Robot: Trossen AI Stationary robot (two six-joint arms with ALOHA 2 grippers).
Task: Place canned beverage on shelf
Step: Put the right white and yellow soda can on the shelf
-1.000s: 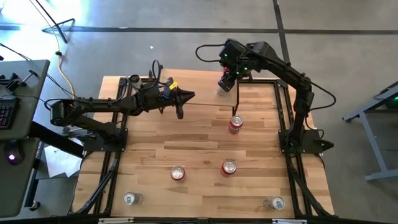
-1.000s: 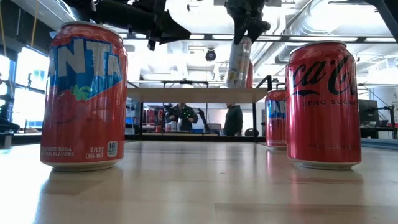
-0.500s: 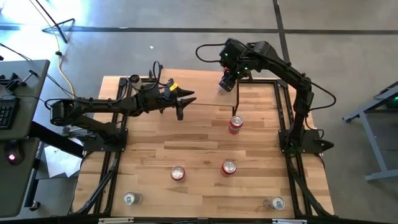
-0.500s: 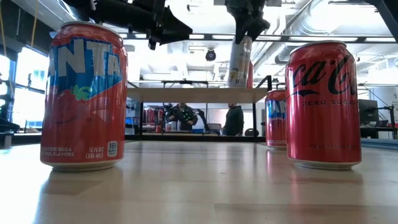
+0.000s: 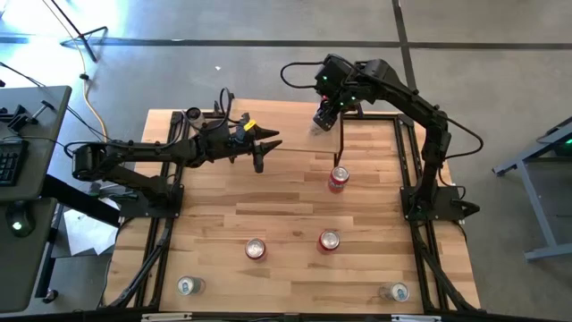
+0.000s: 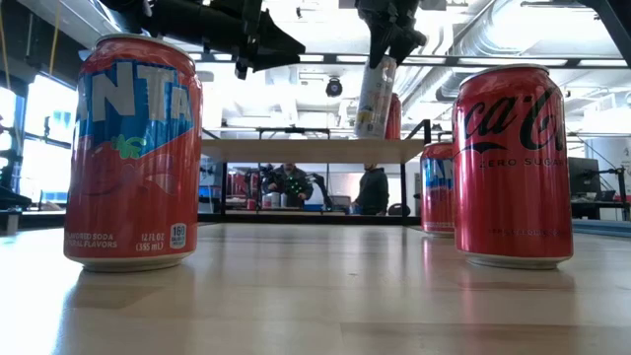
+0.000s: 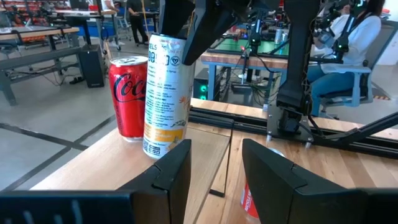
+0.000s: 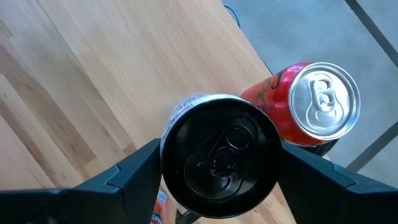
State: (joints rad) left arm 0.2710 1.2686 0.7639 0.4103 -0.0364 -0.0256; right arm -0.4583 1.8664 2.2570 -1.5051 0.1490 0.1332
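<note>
Since approx. a second ago, we see that the left gripper (image 5: 261, 148) went from closed to partly open, and the white can (image 6: 375, 97) in the right gripper (image 5: 324, 118) is now tilted a bit more. All other things did not move.

The table (image 5: 295, 224) is light wood and both dark arms work over its far half. The shelf (image 6: 311, 150) stands at the far side, w/ a pale wooden top on thin black legs. The left arm reaches from the left side to the middle; its fingers (image 7: 171, 171) are apart w/ nothing between them, pointing toward the shelf's right end.

The right gripper is above the far right part of the shelf and it grips the white can from above, one finger on each side. In the low view the can's bottom is just over the shelf top, or touching it; we cannot tell which. It leans slightly. Just beside it, on the shelf, a red cola can (image 7: 128, 96) stands upright; if the two cans touch, we cannot tell.

On the table itself: one red can (image 5: 338, 179) near the shelf's right legs, two red cans (image 5: 256, 249) and (image 5: 329, 240) nearer the middle, and two silver-top cans (image 5: 186, 286) and (image 5: 398, 292) at the near edge, well apart.

In the room behind there are people (image 6: 287, 183), partly visible under the shelf.
</note>
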